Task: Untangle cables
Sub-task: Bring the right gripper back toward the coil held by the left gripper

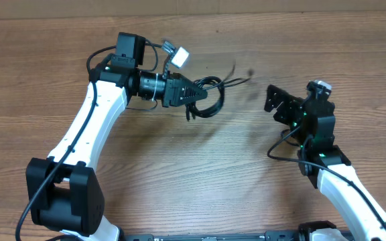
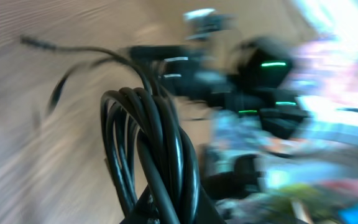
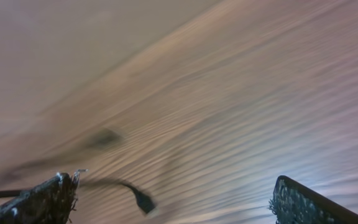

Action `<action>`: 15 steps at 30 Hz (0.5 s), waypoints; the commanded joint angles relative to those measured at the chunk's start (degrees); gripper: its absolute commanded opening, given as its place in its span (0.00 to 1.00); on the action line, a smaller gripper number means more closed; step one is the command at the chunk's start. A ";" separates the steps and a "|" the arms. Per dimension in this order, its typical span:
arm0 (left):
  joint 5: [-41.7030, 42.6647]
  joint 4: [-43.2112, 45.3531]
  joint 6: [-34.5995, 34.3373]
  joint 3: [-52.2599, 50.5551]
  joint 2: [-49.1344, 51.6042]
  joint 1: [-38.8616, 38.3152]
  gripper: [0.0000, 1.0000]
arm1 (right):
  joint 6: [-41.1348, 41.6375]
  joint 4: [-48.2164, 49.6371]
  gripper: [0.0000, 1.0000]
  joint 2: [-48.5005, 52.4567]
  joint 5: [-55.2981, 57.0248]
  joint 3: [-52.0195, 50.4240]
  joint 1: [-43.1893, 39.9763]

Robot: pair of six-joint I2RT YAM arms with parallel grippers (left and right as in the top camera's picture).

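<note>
The left arm (image 1: 92, 120) rises from its base at the near left and runs toward the far side. It bends at the elbow there and turns right, so that the left gripper (image 1: 200, 96) points right toward the middle, its jaws pinched tight on the cables (image 1: 213, 106). The right arm (image 1: 340, 181) comes up from the near right corner and leans toward the far left, and the right gripper (image 1: 275, 102) at its end is aimed left with its two fingers (image 3: 42, 202) spread wide apart

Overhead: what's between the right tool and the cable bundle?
Bare table, per the overhead view; only blurred loose strands from the cable bundle reach toward the right tool.
</note>
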 commanded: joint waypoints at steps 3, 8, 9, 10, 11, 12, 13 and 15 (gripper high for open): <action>-29.62 -3.19 -8.33 0.79 -1.99 -0.11 0.04 | 2.25 -3.91 1.00 -5.09 -18.53 0.31 -0.20; -33.20 -6.88 -10.64 0.79 -1.99 -0.15 0.04 | 3.39 -8.70 1.00 -5.33 -25.40 0.31 -0.09; -33.20 -6.91 -10.47 0.79 -1.99 -0.17 0.04 | 4.02 -8.61 1.00 -5.33 -27.93 0.31 -0.09; -33.14 -6.91 -9.49 0.79 -1.99 -0.28 0.04 | 5.35 -8.13 1.00 -5.33 -30.34 0.31 -0.09; -33.09 -6.91 -7.63 0.79 -1.99 -0.39 0.04 | 7.69 -7.13 1.00 -5.33 -32.94 0.31 -0.09; -32.96 -7.06 -5.88 0.79 -1.99 -0.46 0.04 | 9.88 -6.03 1.00 -5.33 -34.80 0.31 -0.09; -32.54 -7.32 -3.80 0.79 -1.99 -0.46 0.04 | 13.68 -4.50 1.00 -5.33 -36.89 0.31 -0.09; -31.52 -7.65 0.02 0.79 -1.99 -0.44 0.04 | 19.56 -3.04 1.00 -5.33 -39.95 0.28 -0.09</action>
